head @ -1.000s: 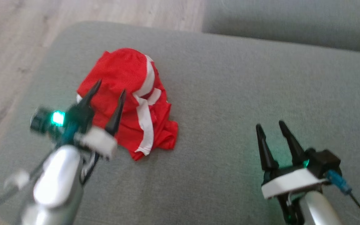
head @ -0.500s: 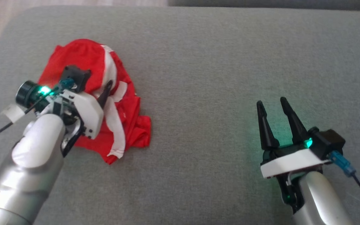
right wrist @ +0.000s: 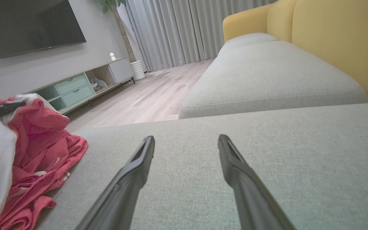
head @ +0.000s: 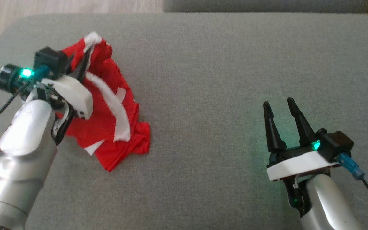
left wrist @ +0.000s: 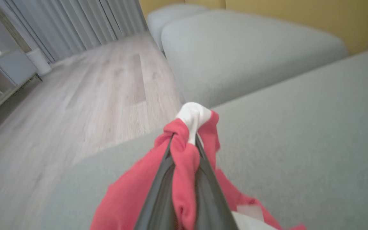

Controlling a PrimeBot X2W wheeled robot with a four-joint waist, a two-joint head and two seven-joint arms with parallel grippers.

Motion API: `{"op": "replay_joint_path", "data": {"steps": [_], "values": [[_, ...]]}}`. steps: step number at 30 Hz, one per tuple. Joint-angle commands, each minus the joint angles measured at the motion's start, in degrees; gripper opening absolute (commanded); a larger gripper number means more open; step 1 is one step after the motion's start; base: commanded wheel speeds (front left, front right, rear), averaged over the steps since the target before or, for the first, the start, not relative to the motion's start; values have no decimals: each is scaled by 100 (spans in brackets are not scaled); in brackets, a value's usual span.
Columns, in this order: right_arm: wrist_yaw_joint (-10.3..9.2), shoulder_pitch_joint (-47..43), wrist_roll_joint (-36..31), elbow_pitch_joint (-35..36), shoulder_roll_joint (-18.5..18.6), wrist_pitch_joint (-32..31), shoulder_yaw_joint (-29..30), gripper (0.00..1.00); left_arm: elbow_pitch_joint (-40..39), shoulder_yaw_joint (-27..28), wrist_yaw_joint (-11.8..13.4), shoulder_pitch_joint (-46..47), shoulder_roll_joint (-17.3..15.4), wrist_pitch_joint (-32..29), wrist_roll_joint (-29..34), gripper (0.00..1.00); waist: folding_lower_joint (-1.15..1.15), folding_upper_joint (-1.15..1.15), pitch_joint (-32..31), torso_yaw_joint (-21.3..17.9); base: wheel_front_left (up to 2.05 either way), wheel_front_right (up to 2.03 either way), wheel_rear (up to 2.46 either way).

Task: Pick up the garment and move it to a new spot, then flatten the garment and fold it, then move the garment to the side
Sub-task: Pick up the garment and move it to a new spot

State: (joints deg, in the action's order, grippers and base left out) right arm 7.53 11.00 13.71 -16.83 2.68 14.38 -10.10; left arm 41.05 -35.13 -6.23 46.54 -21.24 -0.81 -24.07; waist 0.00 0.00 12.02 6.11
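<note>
Grey sofa cushion (head: 222, 64), broad and flat, carrying all items.
Right hand (head: 278, 102): nearest, lower right in the head view; fingers spread, nothing between them, over bare fabric well apart from the garment (head: 107, 127).
Left hand (head: 87, 52): fingers pressed together, pinching a red-and-white fold at the garment's far end, held up off the cushion.
Garment: red with white stripes, crumpled, lower part resting on the cushion's left portion.
Beyond: pale wood floor (left wrist: 85, 95), second grey cushion (right wrist: 267, 73), yellow backrest (right wrist: 340, 41), grey curtains (right wrist: 177, 28).
</note>
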Motion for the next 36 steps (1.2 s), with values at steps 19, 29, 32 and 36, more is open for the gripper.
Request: {"op": "replay_joint_path", "data": {"steps": [19, 29, 32, 36], "values": [[-4, -262, 130, 126, 20, 62, 3, 100, -3244, 922, 753, -484, -173, 632, -778, 0, 0, 0, -806, -174, 0, 0, 0], [-4, -89, 263, 311, 20, 62, -126, 100, -3852, 575, 840, -784, 276, 384, -1030, 0, 0, 0, -661, -1157, 0, 0, 0], [-4, -12, 364, 414, 20, 62, -200, 100, -3751, 409, 819, -634, 556, 361, -1048, 0, 0, 0, -602, -1561, 0, 0, 0], [-4, 73, 507, 578, 20, 62, -325, 100, -3635, 281, 819, -264, 921, 365, -1032, 0, 0, 0, -429, -1982, 0, 0, 0]]}}
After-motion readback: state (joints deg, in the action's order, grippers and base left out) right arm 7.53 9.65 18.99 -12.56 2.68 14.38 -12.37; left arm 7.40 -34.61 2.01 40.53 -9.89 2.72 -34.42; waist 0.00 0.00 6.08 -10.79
